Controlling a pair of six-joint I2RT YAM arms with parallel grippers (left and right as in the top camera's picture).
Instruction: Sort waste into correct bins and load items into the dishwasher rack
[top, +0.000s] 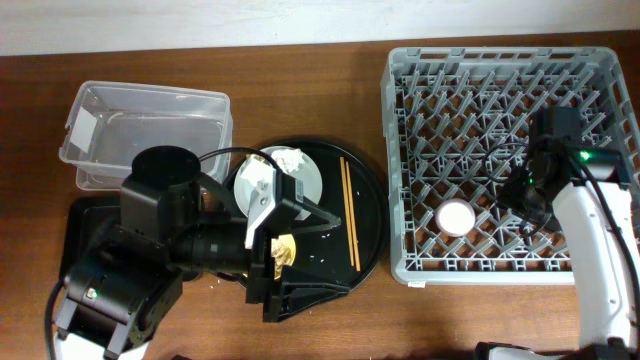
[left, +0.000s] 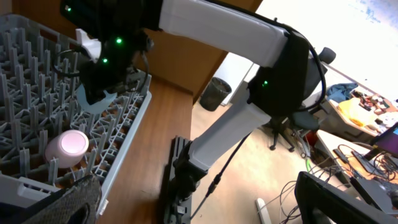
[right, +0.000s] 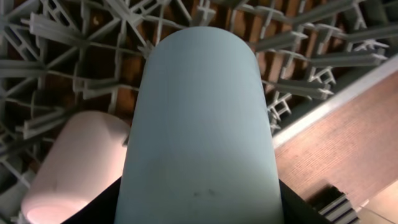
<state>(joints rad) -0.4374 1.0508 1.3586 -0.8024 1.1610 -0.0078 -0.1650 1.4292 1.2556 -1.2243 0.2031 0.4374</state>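
Seen from overhead, on a brown wooden table (top: 300, 80). At the lower left of the frame, the left gripper (top: 272, 240) reaches toward the middle. Its jaws are wide open and empty above a long shiny gold-brown wrapper (top: 285, 250), which lies on the near part of a large round black tray (top: 370, 232), likely to be carried to a bin. At the far lower left, partly hidden beneath that arm, lies a shallow black rectangular tray (top: 76, 216). Higher up, on the round tray, a pale grey round plate (top: 262, 183) carries a crumpled white paper napkin (top: 287, 160). Brown wooden chopsticks (top: 349, 212) lie straight up and down the frame just right of the plate. All three are not yet sorted. At the upper left stands a clear plastic rectangular tub (top: 150, 125). The right half of the frame is filled by a large square grey plastic dishwasher rack (top: 400, 150) with a grid of upright pegs. A pink cup (top: 457, 217) rests among the pegs at its lower middle. Just right of it, the right gripper (top: 527, 192) hangs over the rack. Its wrist view shows a light blue cup (right: 202, 124) filling the centre, clasped between jaws spread as wide as the cup. The cup is held in the air beside the pink one, probably to be seated among the pegs
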